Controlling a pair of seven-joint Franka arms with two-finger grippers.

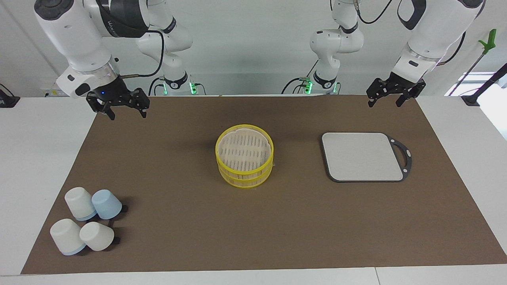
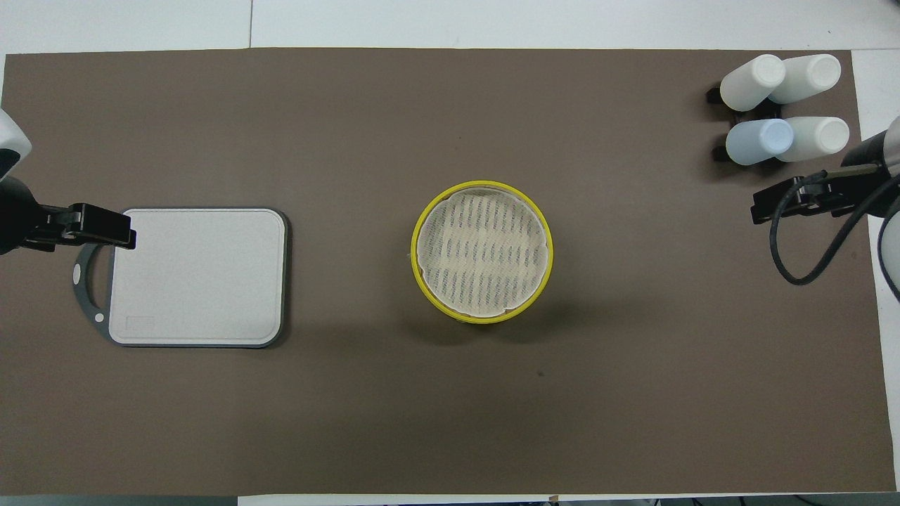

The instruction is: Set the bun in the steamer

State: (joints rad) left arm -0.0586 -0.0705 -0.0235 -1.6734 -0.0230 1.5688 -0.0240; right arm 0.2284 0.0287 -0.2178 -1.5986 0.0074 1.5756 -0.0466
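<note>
The steamer [image 1: 243, 173] stands in the middle of the brown mat, two yellow-rimmed tiers stacked, its pale slatted floor bare; it also shows in the overhead view [image 2: 485, 318]. The bun is not in view. My left gripper [image 1: 384, 103] hangs open and empty above the mat at the left arm's end, over the handle end of the grey board; in the overhead view the left gripper [image 2: 105, 226] shows there too. My right gripper [image 1: 127, 114] hangs open and empty over the mat at the right arm's end, and also shows in the overhead view [image 2: 794, 199].
A grey rounded-square board [image 1: 358, 156] with a dark handle lies bare toward the left arm's end, also in the overhead view [image 2: 197, 277]. Several white and blue cups [image 1: 85, 225] lie tipped at the right arm's end, farther from the robots, also overhead [image 2: 780, 105].
</note>
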